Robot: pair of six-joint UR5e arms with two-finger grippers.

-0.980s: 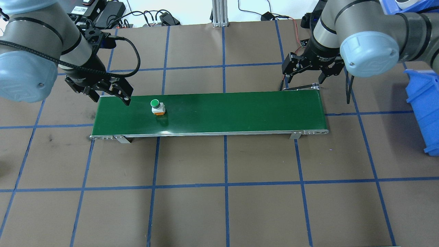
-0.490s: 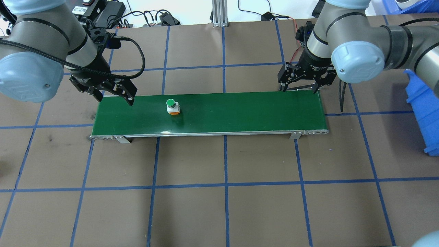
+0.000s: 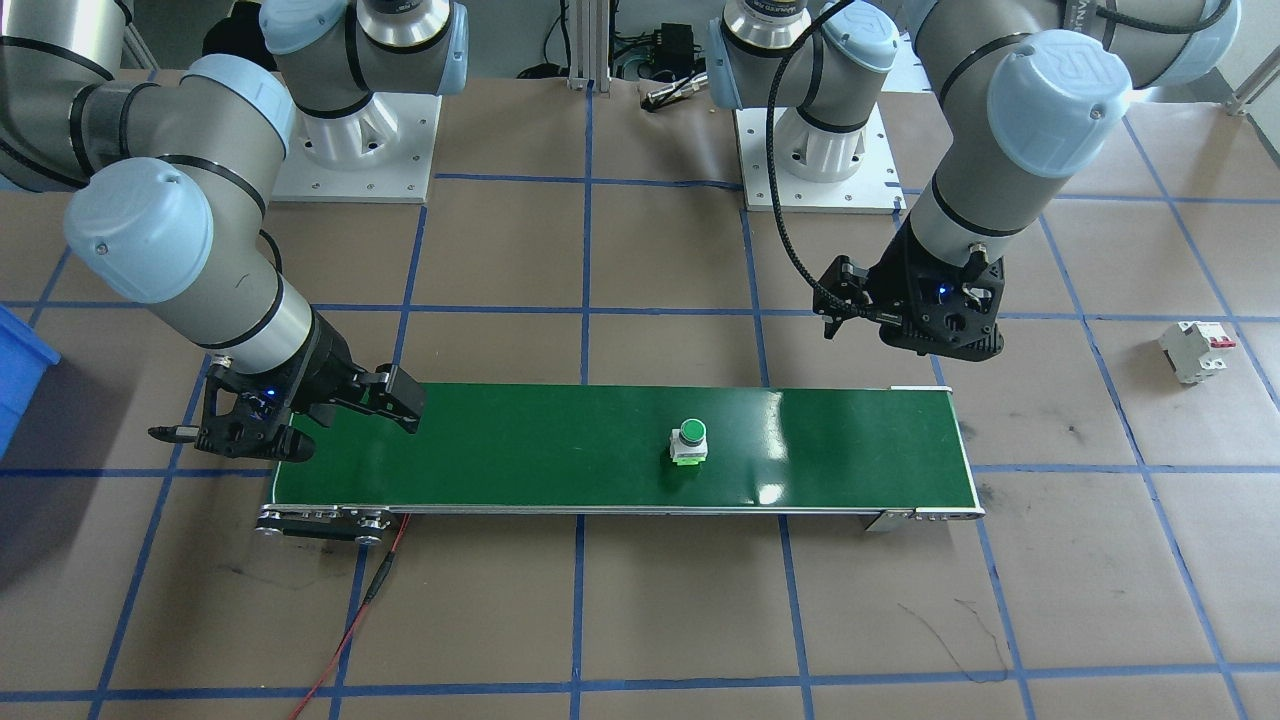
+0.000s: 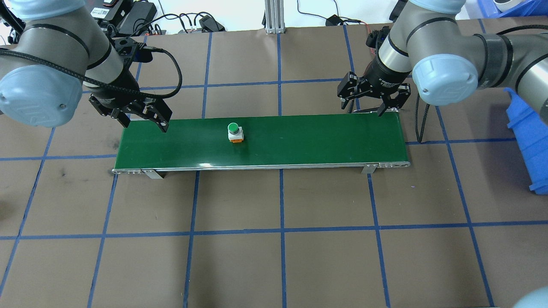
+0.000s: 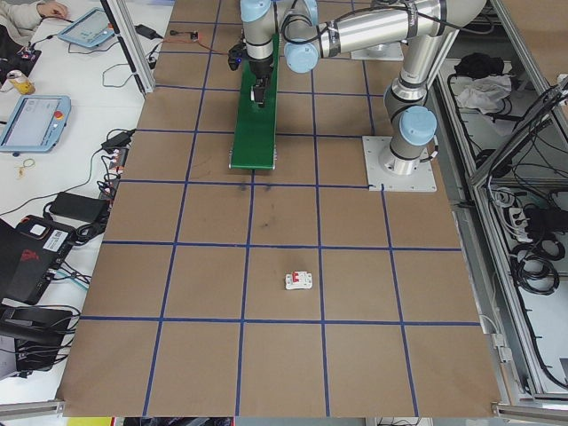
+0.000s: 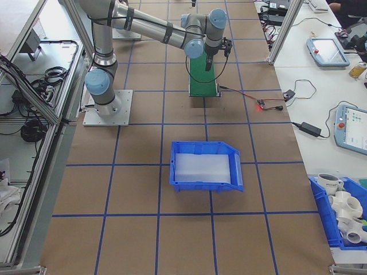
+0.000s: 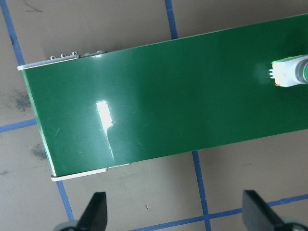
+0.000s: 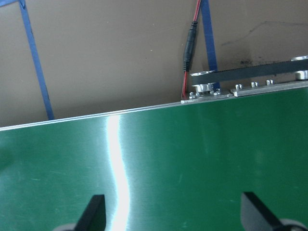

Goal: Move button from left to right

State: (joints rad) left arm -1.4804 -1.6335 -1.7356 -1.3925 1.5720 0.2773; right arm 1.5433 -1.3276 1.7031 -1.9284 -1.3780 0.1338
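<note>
From my left wrist camera the button (image 7: 290, 73) is cut off by the frame's right edge; I see only its white base and part of the cap lying sideways in that view, on the green conveyor belt (image 7: 159, 106). My right wrist camera shows no button at all, only belt surface, a glare streak, the belt's metal end fitting and a red-and-black cable (image 8: 190, 48) running off across the table.

In the overhead view the button (image 4: 234, 132) stands upright on the belt (image 4: 299, 141), left of the belt's middle and well apart from both of my end effectors. Its underside looks orange there, but I cannot make out what that part is. In the front-facing view its round green cap (image 3: 689, 432) sits above a pale base with green trim.

My left end effector (image 4: 143, 122) hangs at the belt's left end with its fingers spread, holding nothing; two dark fingertips (image 7: 96, 211) show wide apart at the bottom of the wrist view. My right end effector (image 4: 360, 108) hangs at the far edge of the belt's right end, fingers likewise spread and empty.

In the two side views both end effectors and the button are too small to read.

Off the belt, a white circuit breaker (image 3: 1192, 350) with a red lever lies on the table beyond my left arm. A blue bin (image 6: 205, 165) sits on the table toward my right, and its edge (image 4: 528, 141) is cropped in the overhead view.
</note>
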